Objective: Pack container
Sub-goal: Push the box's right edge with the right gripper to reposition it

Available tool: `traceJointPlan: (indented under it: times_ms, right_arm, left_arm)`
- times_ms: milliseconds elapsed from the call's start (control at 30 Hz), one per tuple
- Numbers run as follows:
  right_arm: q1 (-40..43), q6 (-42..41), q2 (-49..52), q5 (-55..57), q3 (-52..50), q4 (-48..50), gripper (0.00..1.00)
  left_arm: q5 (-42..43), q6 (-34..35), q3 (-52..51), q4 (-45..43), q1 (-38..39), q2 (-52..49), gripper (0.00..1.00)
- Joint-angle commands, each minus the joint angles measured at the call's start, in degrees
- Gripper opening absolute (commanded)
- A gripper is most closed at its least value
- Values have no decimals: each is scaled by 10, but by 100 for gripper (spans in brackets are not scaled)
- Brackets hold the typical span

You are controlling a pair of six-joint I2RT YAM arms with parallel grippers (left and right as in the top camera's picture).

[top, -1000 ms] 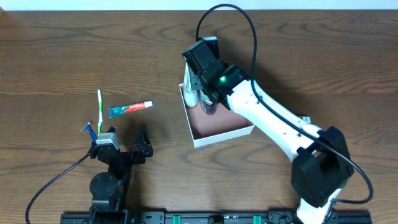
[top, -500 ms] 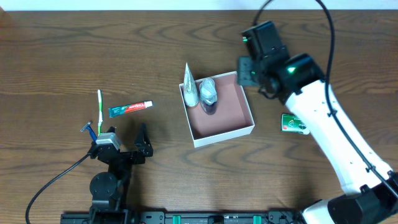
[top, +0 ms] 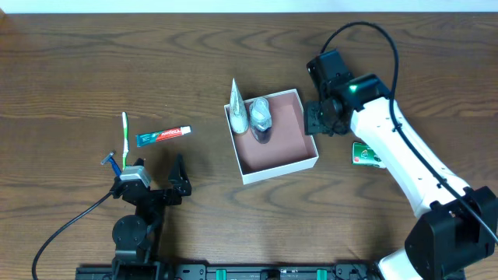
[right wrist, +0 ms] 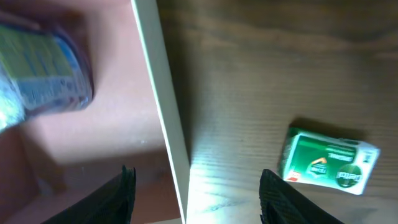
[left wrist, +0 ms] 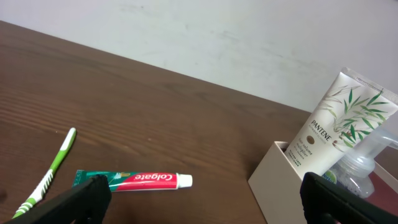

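Observation:
The container [top: 278, 166] is a shallow white-walled box with a pinkish-brown floor at the table's middle. A white Pantene tube [top: 237, 111] leans in its far left corner, beside a clear bottle [top: 261, 119]. My right gripper [top: 317, 120] hovers open over the box's right wall [right wrist: 163, 106], one finger on each side, holding nothing. A green-and-white packet [top: 367, 154] lies on the table to its right, also in the right wrist view [right wrist: 329, 163]. My left gripper [top: 149, 173] rests wide open near the front left, facing a Colgate toothpaste tube [left wrist: 133, 180] and a green toothbrush [left wrist: 47, 179].
A blue-handled item [top: 111, 162] lies partly under the left gripper. The toothpaste tube [top: 163, 135] and toothbrush [top: 124, 134] lie on bare wood left of the box. The right arm's cable arcs above the back right of the table.
My right gripper lifted away from the tube and bottle in the box's left corner, swung right, then came down over the right wall, with its jaws wider. The left arm stayed still.

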State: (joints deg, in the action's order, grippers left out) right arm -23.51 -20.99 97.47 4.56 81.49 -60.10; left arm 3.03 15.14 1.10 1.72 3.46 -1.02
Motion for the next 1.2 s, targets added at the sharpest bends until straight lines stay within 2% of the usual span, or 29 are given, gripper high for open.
traceJointPlan:
  times_ms: [0, 333, 600, 833, 1167]
  right_arm:
    - [2, 39, 5, -45, -8, 4, 62]
    - [-8, 63, 5, -65, -40, -36, 63]
    - [-8, 63, 5, -65, -107, 6, 63]
    - [-8, 58, 5, -65, -116, 21, 61]
    - [-19, 38, 5, -66, -116, -34, 59]
  left_arm:
    - [0, -5, -9, 21, -3, -1, 98]
    - [0, -5, -9, 21, -3, -1, 98]
    - [0, -5, -9, 21, -3, -1, 98]
    - [0, -5, -9, 21, -3, -1, 98]
    - [0, -5, -9, 21, -3, -1, 98]
